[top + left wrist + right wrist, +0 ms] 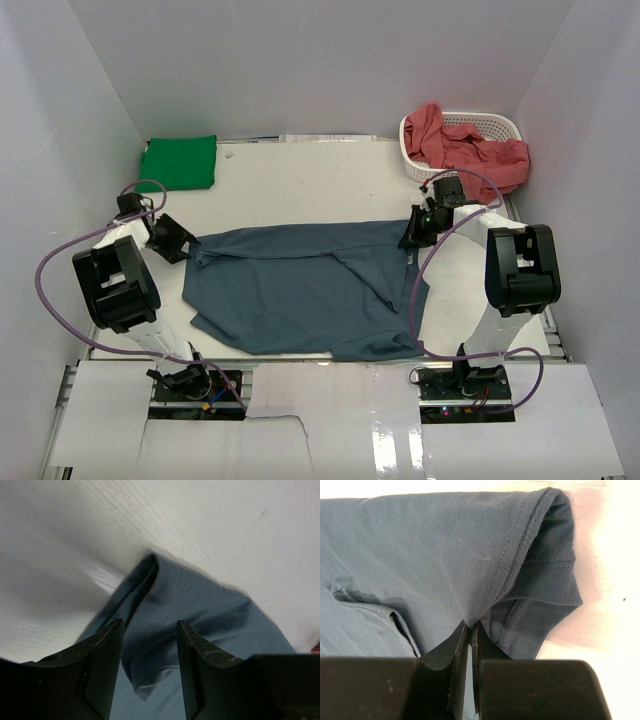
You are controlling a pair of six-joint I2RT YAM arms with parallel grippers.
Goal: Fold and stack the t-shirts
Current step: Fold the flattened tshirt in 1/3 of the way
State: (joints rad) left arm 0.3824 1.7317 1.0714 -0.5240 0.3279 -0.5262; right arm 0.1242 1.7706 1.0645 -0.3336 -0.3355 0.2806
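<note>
Your right gripper (pixel 470 626) is closed tight. Its two tips meet at the bottom centre of the right wrist view and pinch the slate blue t-shirt (pixel 420 555) beside a stitched seam that runs toward the upper right. That looks like a thin bite, so don't tug hard on it.

Your left gripper (pixel 148 626) has its jaws apart and holds nothing. Blue cloth fills the gap between its fingers (pixel 102 665), and a raised fold climbs to a point in the upper middle of the left wrist view.

The step appears to be taking the shirt's far edge at both ends for a fold. To do it well, bring the left jaws down over that raised fold and close on the full thickness, not just the top layer. Then lift both ends together and level, so the edge stays straight.

From above, the shirt lies spread across the centre of the table (pixel 300 180). The left gripper is at its upper-left corner and the right gripper at its upper-right corner.

The green t-shirt (pixel 179 162) sits folded at the upper left, well clear. The salmon red shirts (pixel 470 150) spill over the basket (pixel 495 122) at the upper right, near the right arm, so watch your clearance there.
</note>
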